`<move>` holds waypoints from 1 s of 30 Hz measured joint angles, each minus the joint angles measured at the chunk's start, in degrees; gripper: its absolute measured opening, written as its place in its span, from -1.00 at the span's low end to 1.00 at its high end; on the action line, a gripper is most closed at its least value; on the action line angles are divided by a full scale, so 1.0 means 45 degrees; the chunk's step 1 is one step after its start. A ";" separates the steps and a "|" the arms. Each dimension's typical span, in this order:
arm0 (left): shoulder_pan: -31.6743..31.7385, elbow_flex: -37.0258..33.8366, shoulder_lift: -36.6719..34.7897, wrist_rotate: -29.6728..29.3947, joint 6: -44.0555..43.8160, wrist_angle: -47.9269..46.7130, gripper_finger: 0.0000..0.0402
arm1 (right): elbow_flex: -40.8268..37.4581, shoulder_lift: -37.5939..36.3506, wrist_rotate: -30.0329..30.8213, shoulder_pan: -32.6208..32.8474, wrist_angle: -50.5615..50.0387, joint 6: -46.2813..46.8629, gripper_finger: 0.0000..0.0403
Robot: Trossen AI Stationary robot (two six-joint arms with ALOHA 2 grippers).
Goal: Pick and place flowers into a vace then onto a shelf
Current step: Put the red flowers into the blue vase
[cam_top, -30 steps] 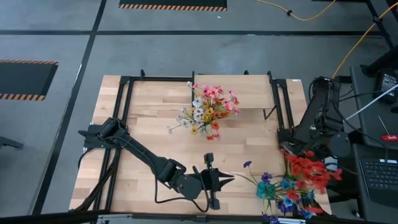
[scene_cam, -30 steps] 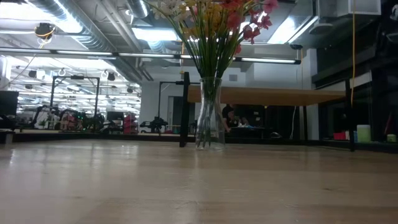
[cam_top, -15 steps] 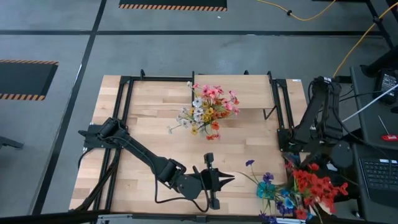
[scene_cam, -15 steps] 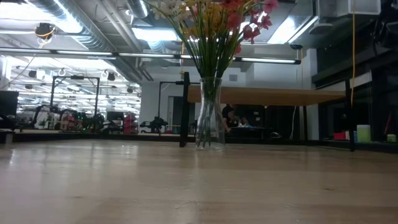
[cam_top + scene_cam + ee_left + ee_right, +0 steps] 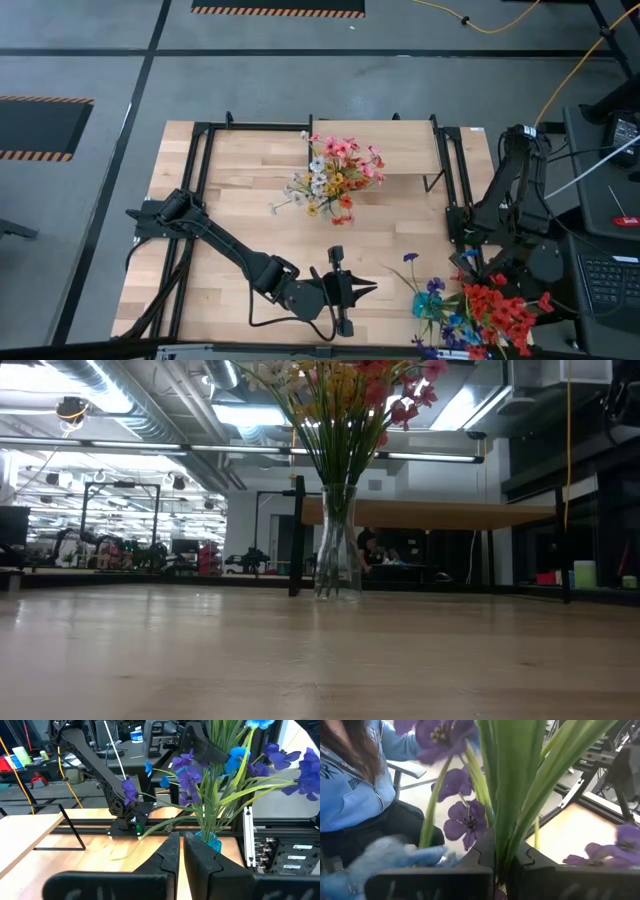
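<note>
A clear glass vase (image 5: 337,560) full of pink, yellow and white flowers (image 5: 335,172) stands on the tabletop, just in front of the raised pale wood shelf (image 5: 400,140). At the table's near right corner, my right gripper (image 5: 502,860) is shut on a second bunch of flowers (image 5: 492,308) with red, blue and purple blooms. In the high view those blooms hide its fingers. My left gripper (image 5: 345,290) is held nearly shut and well above the near middle of the table, left of that bunch (image 5: 215,795). My right gripper pinches the bundle of green stems (image 5: 506,827) between its two fingers. The stems rise out of the gap between the fingers and fan apart, with purple blooms (image 5: 465,820) around them. Whether the bunch's lower end (image 5: 210,840) touches the table, I cannot tell.
Black metal rails (image 5: 195,200) run along both sides of the table. A person in a blue hoodie (image 5: 355,785) sits beyond the near right corner, beside a desk with a keyboard (image 5: 605,280). Bare wood (image 5: 250,190) lies between the vase and my left arm.
My right arm has carried the second bunch toward the table's near edge. The red blooms have swung down toward the near right corner, while one blue bloom on the bunch's left side has shifted slightly right. The left arm and the vase have kept still.
</note>
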 joint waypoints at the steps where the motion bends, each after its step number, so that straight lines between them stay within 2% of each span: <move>1: 0.0000 0.0000 0.0000 0.0000 -0.0005 0.0000 -0.91 | 0.0000 0.0086 0.0000 0.0000 -0.0003 0.0010 -0.97; 10: -0.0004 0.0000 0.0000 0.0005 -0.0011 0.0000 -0.91 | -0.0005 0.0656 0.0000 0.0000 -0.0008 0.0029 -0.97; 20: -0.0001 -0.0005 0.0000 0.0010 -0.0005 0.0003 -0.91 | -0.0901 0.0678 -0.0073 -0.0001 0.1032 0.0112 -0.97; 30: -0.0005 -0.0005 0.0000 0.0034 0.0000 0.0002 -0.91 | -0.1093 0.0678 -0.0248 -0.0010 0.1034 0.0253 -0.96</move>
